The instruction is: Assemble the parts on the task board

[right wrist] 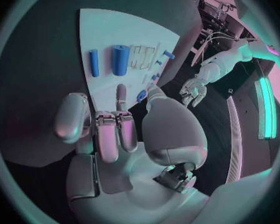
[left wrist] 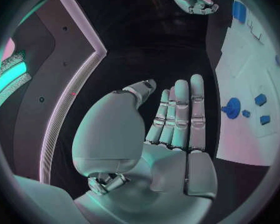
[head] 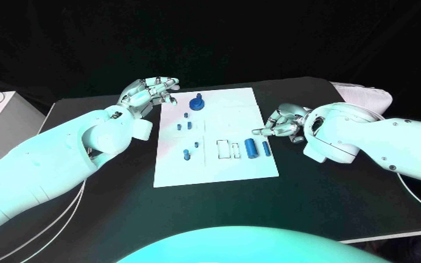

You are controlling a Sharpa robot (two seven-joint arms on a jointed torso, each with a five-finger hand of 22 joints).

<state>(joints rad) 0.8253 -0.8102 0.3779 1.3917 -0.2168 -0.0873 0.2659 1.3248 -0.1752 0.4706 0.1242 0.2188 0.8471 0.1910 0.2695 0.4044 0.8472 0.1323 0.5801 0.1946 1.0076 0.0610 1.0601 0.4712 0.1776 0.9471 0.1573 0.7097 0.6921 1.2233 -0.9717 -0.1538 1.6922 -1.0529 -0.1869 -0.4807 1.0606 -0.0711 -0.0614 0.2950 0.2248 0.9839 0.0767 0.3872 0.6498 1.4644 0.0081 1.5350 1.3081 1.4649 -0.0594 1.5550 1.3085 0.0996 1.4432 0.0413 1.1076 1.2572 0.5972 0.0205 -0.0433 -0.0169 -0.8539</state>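
The white task board (head: 215,138) lies in the middle of the black table. A round blue part (head: 196,101) stands near its far edge, with several small blue parts (head: 186,120) below it. A thick blue cylinder (head: 252,148) and a thinner one (head: 266,148) lie near the board's right edge. My left hand (head: 151,94) hovers at the board's far left corner; its fingers (left wrist: 180,112) are partly curled and hold nothing. My right hand (head: 282,123) sits just off the board's right edge, fingers (right wrist: 115,129) loosely bent, one reaching toward the cylinders (right wrist: 120,59), palm empty.
A white box (head: 13,114) stands at the table's left edge and a white object (head: 364,95) at its far right corner. Cables (head: 53,220) hang below my left arm. Bare black table runs in front of the board.
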